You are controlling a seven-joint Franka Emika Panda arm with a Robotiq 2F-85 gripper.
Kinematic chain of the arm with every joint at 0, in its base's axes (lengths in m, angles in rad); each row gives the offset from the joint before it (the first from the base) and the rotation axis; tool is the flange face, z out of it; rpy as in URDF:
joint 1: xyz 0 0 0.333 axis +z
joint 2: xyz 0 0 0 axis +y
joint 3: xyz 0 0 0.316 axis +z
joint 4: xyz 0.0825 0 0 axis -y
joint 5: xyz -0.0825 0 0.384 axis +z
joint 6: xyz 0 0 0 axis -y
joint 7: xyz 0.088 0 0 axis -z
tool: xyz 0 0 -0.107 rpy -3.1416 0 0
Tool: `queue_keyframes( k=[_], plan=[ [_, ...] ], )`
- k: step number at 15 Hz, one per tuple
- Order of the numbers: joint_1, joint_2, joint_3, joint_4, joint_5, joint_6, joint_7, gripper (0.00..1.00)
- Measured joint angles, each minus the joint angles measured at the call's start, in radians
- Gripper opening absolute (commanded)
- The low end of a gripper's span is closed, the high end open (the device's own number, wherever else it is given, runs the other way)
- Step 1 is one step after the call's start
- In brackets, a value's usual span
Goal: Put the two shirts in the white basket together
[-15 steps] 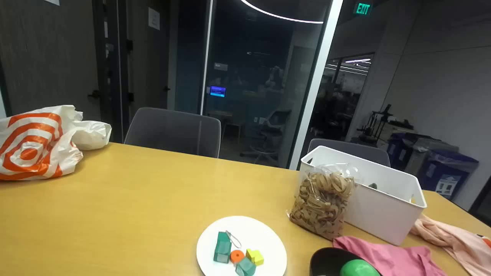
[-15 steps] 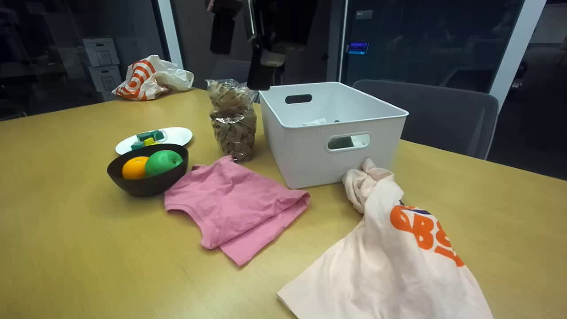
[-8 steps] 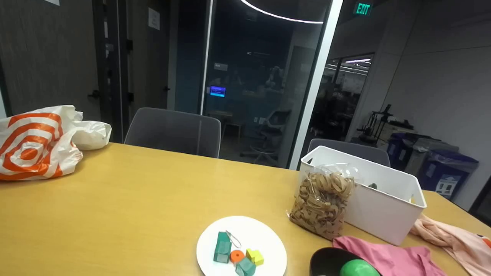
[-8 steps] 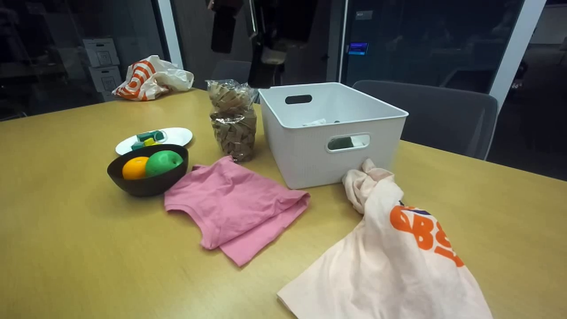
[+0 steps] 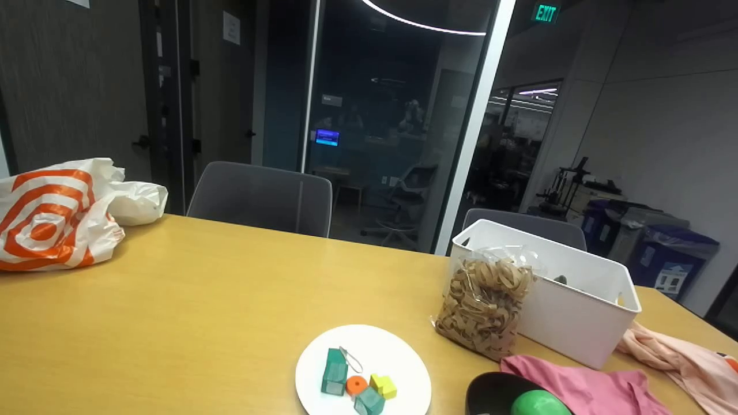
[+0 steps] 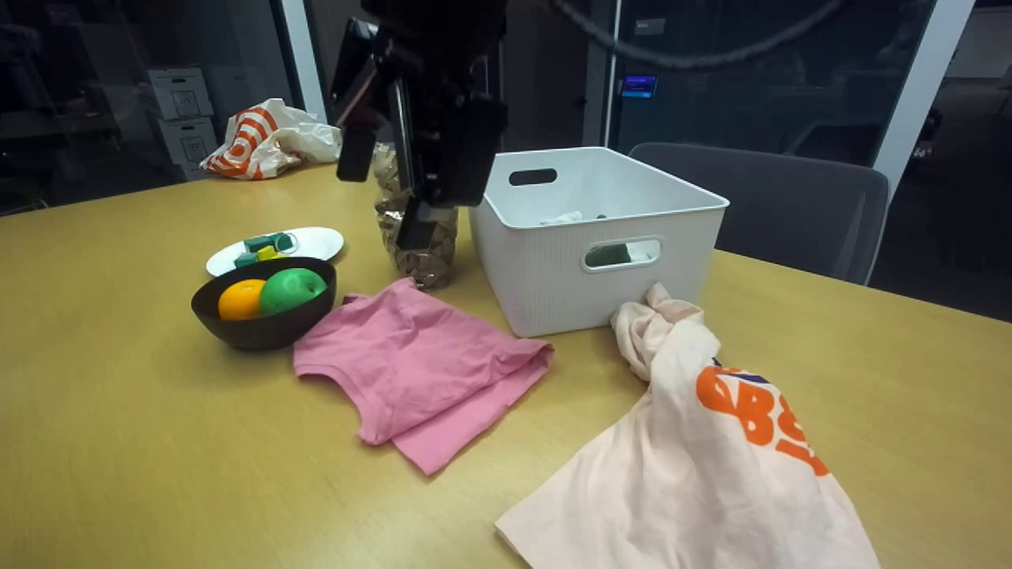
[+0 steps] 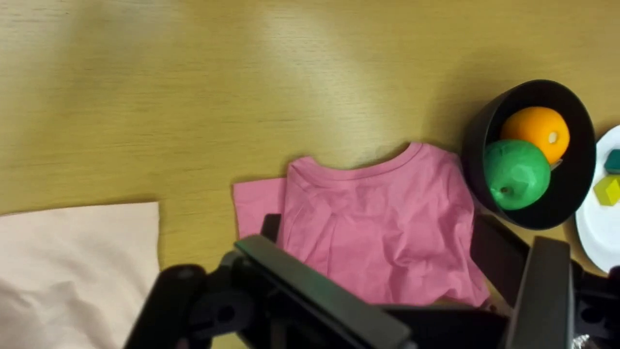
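My pincer (image 6: 386,190), jaws wide apart, upper left of the frame, pink shirt (image 6: 419,367) lower left, pale shirt (image 6: 688,466) lower right.

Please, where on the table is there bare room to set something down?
A wide patch lies between the white plate and the bullseye bag. Another is bordered by the bowl, magenta shirt and salmon shirt. It is crowded among the bowl, magenta shirt, clear bag and basket.

Wrist view downward; basket (image 6: 545,276) in both exterior views.
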Motion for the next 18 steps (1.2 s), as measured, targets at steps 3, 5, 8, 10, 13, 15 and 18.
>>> queue_keyframes(
  k=[3,5,8,10,13,15,18],
  plan=[
    [0.014,0.043,0.024,-0.042,0.016,0.006,-0.024,1.00],
    [0.014,0.059,0.031,-0.045,0.016,0.006,-0.024,1.00],
    [0.008,0.057,0.031,-0.044,0.016,0.006,-0.024,1.00],
    [0.007,0.061,0.032,-0.045,0.014,0.005,-0.024,1.00],
    [0.010,0.109,0.047,-0.052,0.016,0.031,-0.021,1.00],
    [0.015,0.172,0.059,-0.056,0.024,0.076,-0.020,1.00],
    [0.021,0.275,0.079,-0.057,0.055,0.154,-0.020,1.00]
  ],
)
